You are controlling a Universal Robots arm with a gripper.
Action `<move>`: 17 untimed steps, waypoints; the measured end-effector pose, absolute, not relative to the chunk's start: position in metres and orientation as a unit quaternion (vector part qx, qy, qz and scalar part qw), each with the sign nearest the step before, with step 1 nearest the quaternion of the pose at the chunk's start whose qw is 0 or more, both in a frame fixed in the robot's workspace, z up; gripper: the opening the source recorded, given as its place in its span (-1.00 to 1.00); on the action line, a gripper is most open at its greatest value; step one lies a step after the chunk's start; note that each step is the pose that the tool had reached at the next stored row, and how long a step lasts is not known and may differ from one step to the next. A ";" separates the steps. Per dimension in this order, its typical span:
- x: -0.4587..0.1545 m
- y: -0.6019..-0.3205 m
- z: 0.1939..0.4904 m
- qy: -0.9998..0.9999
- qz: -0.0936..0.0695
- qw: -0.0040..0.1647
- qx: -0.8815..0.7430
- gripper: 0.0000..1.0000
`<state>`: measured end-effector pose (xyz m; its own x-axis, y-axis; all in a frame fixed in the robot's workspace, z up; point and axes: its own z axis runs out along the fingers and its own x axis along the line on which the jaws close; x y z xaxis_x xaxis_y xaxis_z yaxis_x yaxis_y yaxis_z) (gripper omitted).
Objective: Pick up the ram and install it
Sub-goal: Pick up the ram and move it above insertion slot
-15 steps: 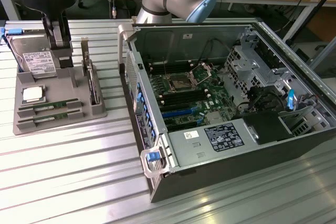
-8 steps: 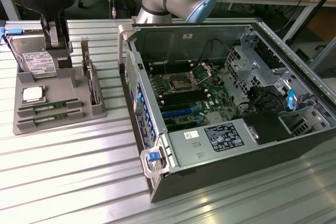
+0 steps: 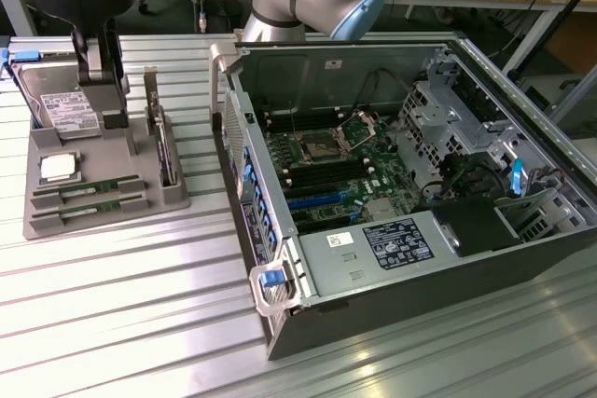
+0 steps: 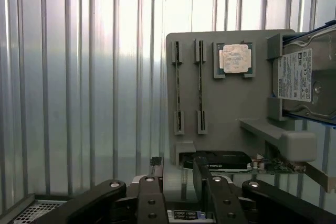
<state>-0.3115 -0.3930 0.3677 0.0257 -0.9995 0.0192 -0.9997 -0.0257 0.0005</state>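
Green ram [image 3: 90, 190]; grey tray [image 3: 45, 144]

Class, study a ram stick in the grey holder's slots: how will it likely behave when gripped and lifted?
The ram stick is a thin, narrow green board, so probably stiff and light. It stands on edge in a slot of the grey holder, so it likely lifts straight out without tipping. So thin, it may snap if twisted.

Green ram sticks [image 3: 90, 190] sit slotted in gray tray [image 3: 45, 148].
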 end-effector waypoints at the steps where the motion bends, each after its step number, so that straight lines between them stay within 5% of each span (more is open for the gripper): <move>1: -0.312 -0.393 0.368 -0.698 0.007 0.007 0.716 -0.29; 2: -0.312 -0.393 0.368 -0.698 0.007 0.007 0.716 -0.15; 17: -0.317 -0.389 0.353 -0.698 0.007 0.007 0.716 -0.15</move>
